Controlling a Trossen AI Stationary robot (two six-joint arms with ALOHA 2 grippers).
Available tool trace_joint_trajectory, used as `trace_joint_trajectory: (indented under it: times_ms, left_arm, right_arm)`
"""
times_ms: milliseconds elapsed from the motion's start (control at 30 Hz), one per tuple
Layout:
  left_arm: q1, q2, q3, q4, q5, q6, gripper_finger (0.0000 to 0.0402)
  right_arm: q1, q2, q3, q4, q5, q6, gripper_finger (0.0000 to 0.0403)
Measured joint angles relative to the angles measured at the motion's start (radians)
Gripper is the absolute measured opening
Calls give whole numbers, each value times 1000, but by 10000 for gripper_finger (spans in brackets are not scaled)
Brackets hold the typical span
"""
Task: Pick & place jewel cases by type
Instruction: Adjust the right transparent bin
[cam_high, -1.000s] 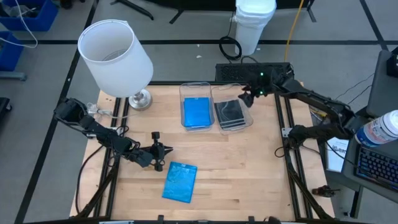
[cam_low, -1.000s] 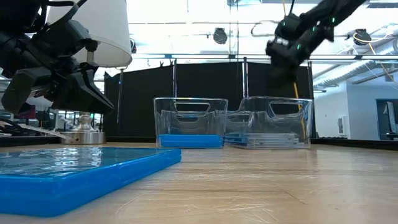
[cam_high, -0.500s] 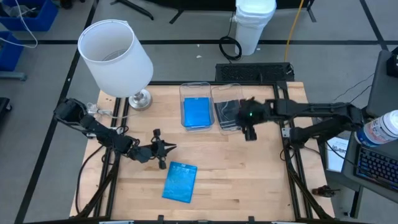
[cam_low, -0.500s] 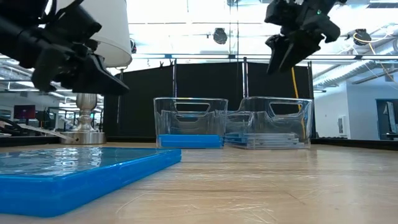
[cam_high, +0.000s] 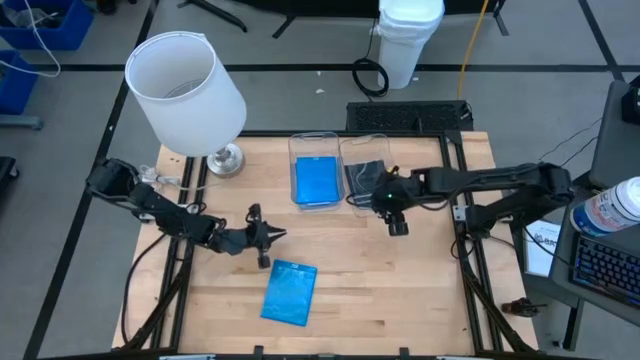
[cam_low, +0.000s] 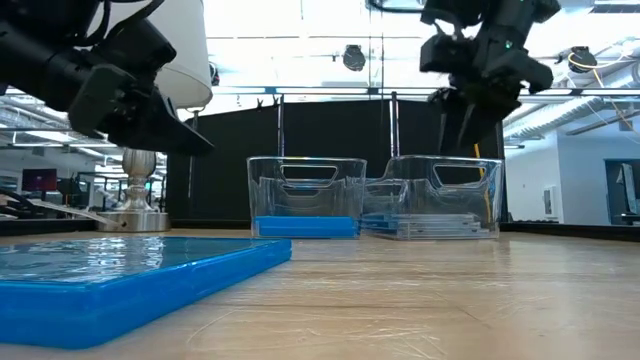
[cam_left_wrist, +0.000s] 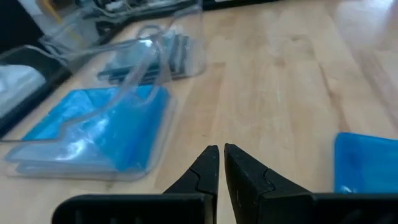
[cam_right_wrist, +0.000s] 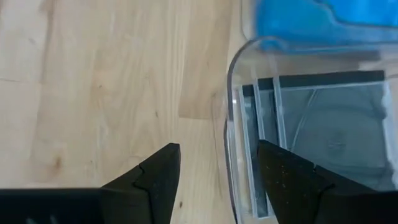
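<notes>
A bright blue jewel case (cam_high: 289, 291) lies flat on the wooden table near its front; it also shows in the low view (cam_low: 130, 285) and at the edge of the left wrist view (cam_left_wrist: 367, 163). My left gripper (cam_high: 270, 236) is shut and empty above the table, just behind that case. My right gripper (cam_high: 392, 213) is open and empty, above the table at the near edge of the right bin (cam_high: 372, 184), which holds grey cases (cam_right_wrist: 329, 137). The left bin (cam_high: 316, 170) holds blue cases (cam_left_wrist: 99, 130).
A white lamp (cam_high: 186, 88) stands at the table's far left corner. The two clear bins stand side by side at the far middle. Bare wood lies between the bins and the loose blue case. A keyboard and bottle sit off the right side.
My right gripper has swung from behind the right bin, over it, toward the table's near edge and left, and now stands at the bin's near edge. My left gripper has moved a little toward the right and far side. The blue case has not moved.
</notes>
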Motion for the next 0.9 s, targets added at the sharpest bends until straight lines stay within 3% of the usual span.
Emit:
trace_joint_trajectory:
  times_ms: [300,900]
  left_arm:
    - [-1,0,0,-8,53,4,35]
    - [0,0,0,3,53,59,35]
  right_arm:
    - [-31,64,-47,22,3,83,181]
    - [-56,104,-68,84,3,245,7]
